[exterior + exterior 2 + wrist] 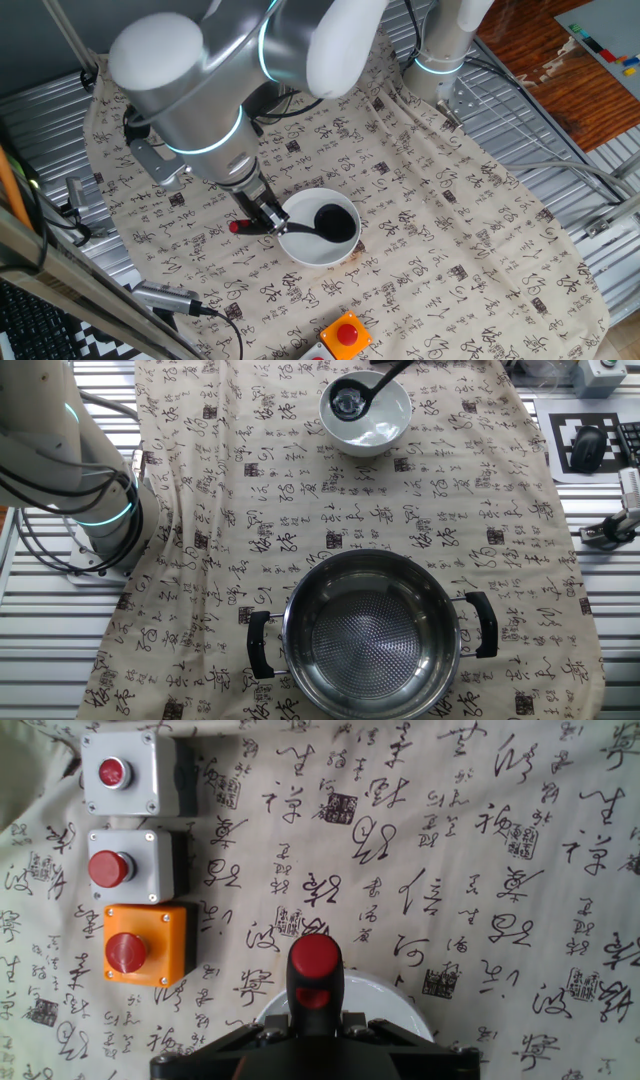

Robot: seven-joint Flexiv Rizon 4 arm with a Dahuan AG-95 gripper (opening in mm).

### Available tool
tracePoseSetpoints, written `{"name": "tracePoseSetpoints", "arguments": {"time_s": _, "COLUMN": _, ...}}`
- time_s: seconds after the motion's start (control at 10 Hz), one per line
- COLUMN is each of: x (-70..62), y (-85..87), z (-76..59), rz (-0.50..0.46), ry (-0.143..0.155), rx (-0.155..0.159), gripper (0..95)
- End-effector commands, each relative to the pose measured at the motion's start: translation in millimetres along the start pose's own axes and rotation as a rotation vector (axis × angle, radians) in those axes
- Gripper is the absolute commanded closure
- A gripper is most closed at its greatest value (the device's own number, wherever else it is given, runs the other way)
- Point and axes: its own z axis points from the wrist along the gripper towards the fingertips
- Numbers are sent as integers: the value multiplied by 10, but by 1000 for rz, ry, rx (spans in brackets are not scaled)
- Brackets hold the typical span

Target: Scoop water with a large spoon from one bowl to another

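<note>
The black ladle [330, 222] has its round scoop down inside the white bowl [318, 258]; the scoop also shows in the bowl in the other fixed view [349, 400], bowl [366, 432]. My gripper [262, 217] is shut on the ladle's handle near its red end [236, 227]. In the hand view the red end [316, 960] stands up between the fingers, with the bowl's rim [400, 1003] behind it. The steel pot [372, 630] with two black side handles stands apart from the bowl, on the patterned cloth.
Three button boxes lie near the bowl: two grey [128, 772] [132, 866] and one orange [146, 942], the orange one also in one fixed view [346, 334]. The arm's base [100, 520] stands at the cloth's edge. Cables and metal slats surround the cloth.
</note>
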Motion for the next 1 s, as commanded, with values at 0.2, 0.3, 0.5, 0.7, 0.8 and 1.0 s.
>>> {"name": "tracePoseSetpoints", "arguments": {"time_s": 0.2, "x": -15, "y": -9, "z": 16, "rz": 1, "ry": -5, "rx": 2, "gripper": 950}}
{"name": "tracePoseSetpoints", "arguments": {"time_s": 0.3, "x": -15, "y": -9, "z": 16, "rz": 0, "ry": -6, "rx": 2, "gripper": 950}}
{"name": "tracePoseSetpoints", "arguments": {"time_s": 0.5, "x": -15, "y": -9, "z": 16, "rz": -2, "ry": -6, "rx": 6, "gripper": 950}}
{"name": "tracePoseSetpoints", "arguments": {"time_s": 0.7, "x": -15, "y": -9, "z": 16, "rz": -2, "ry": 1, "rx": 13, "gripper": 950}}
{"name": "tracePoseSetpoints", "arguments": {"time_s": 0.8, "x": -15, "y": -9, "z": 16, "rz": -5, "ry": 2, "rx": 18, "gripper": 950}}
{"name": "tracePoseSetpoints", "arguments": {"time_s": 1.0, "x": -15, "y": -9, "z": 16, "rz": -1, "ry": 3, "rx": 20, "gripper": 950}}
